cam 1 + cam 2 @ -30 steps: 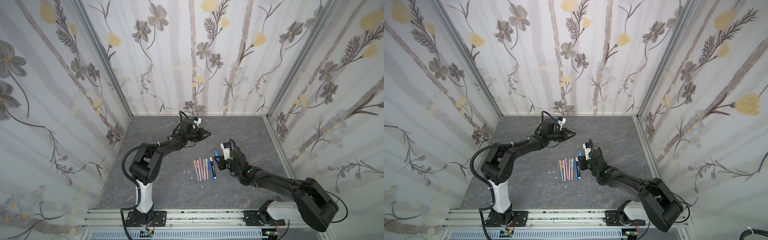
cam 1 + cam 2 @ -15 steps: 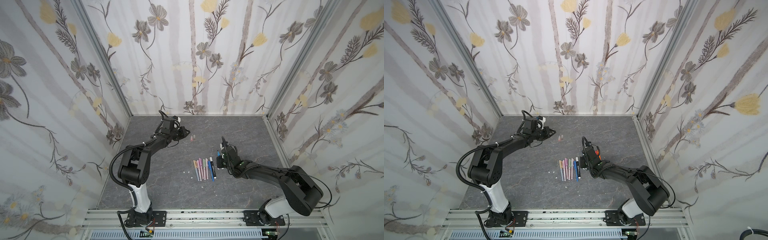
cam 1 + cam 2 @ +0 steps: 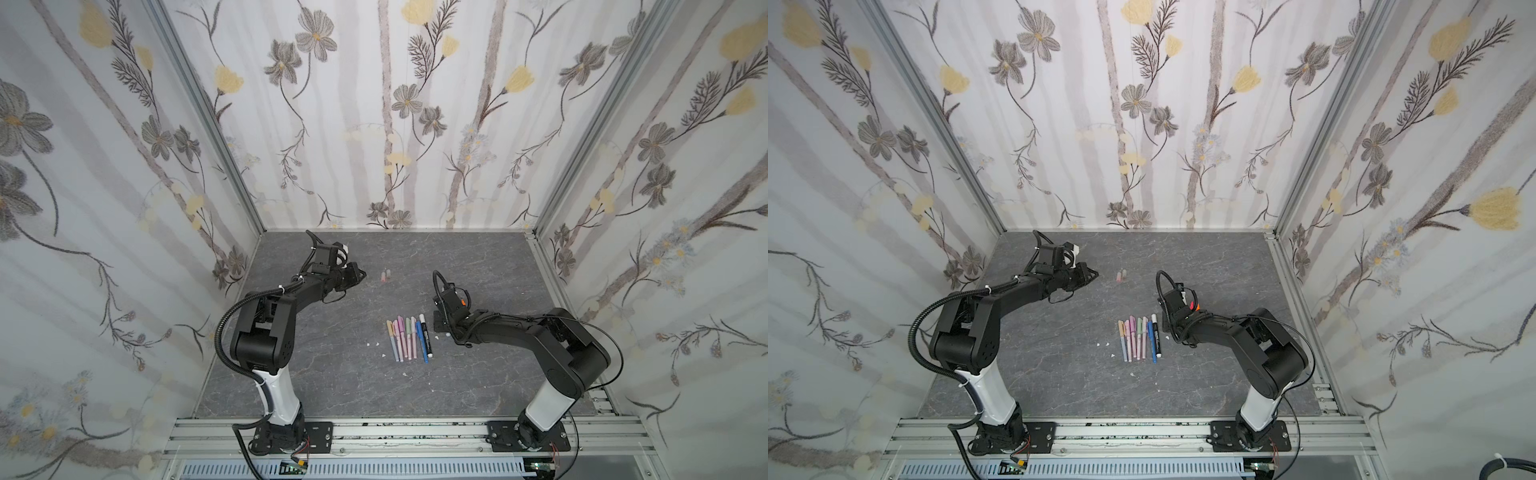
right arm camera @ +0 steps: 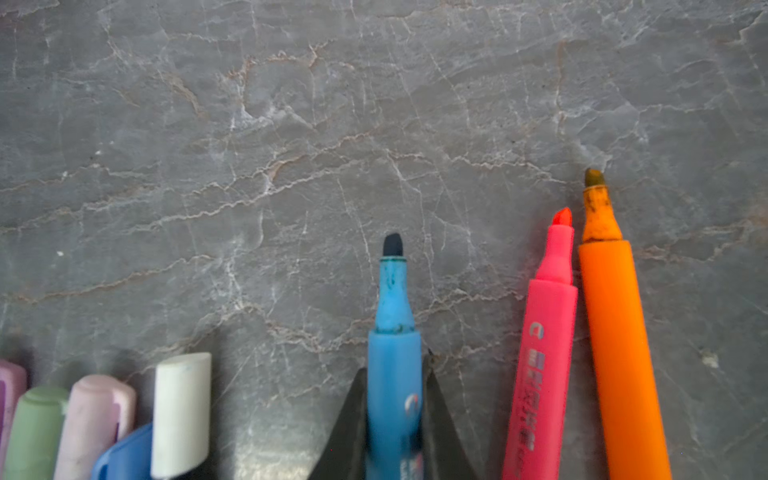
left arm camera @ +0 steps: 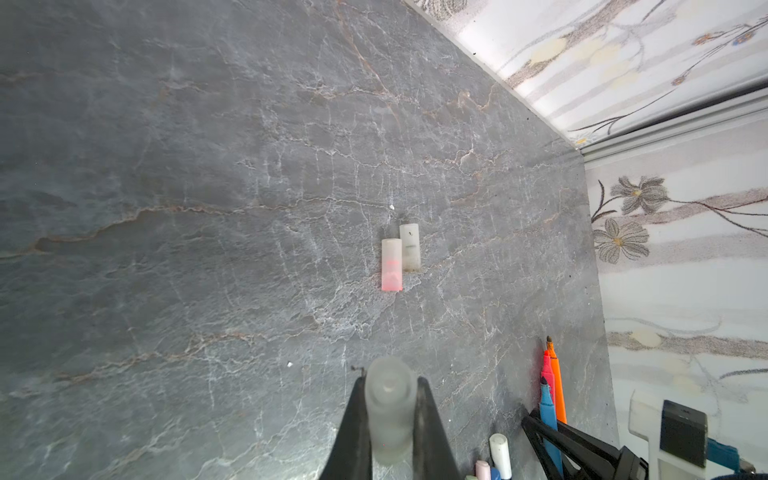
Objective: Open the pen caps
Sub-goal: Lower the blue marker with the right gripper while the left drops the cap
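The left pincer (image 5: 390,379) is clamped tight on a frosted translucent plastic cap (image 5: 390,424). It holds the cap over the dark grey marbled worktop (image 5: 187,187), short of two loose caps lying side by side and seemingly touching: a pink-tinted translucent cap (image 5: 392,270) and a cloudy white cap (image 5: 410,248). The right pincer (image 4: 395,362) is closed around the barrel of an uncapped sky-blue felt-tip highlighter (image 4: 393,316) with its dark tip bare. Near it on the worktop lie a bare-tipped pink highlighter (image 4: 546,332) and an orange highlighter (image 4: 615,332). The step in hand looks like setting down the pair just pulled apart. To do it well, the left arm should bring its cap just beside the two loose ones, lower it almost onto the stone and only then let go, so the round piece neither rolls nor knocks its neighbours. The right arm should lay the blue highlighter parallel to the pink one without dragging the tip, clear of the row of capped pastel pens (image 3: 405,338), which are not yet opened.
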`<move>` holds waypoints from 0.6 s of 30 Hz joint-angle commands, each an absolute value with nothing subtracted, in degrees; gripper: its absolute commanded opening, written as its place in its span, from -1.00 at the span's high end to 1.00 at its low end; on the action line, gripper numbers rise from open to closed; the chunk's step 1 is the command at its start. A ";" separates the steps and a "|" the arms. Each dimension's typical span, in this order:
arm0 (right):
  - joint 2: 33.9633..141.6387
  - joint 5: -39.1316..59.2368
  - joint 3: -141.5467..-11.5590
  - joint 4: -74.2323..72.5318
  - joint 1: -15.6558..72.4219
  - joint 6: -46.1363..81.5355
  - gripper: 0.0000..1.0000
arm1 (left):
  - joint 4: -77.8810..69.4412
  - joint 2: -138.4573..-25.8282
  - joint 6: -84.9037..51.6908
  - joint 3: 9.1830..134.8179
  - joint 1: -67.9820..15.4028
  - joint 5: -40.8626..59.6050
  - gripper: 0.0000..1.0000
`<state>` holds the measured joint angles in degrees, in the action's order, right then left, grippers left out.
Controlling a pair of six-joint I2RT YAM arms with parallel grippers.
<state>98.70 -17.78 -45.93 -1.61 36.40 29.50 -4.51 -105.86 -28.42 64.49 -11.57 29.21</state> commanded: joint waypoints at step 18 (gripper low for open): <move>98.26 -23.96 -45.08 3.74 35.83 28.99 0.48 | -7.86 -108.57 -27.84 64.16 -11.12 30.67 1.00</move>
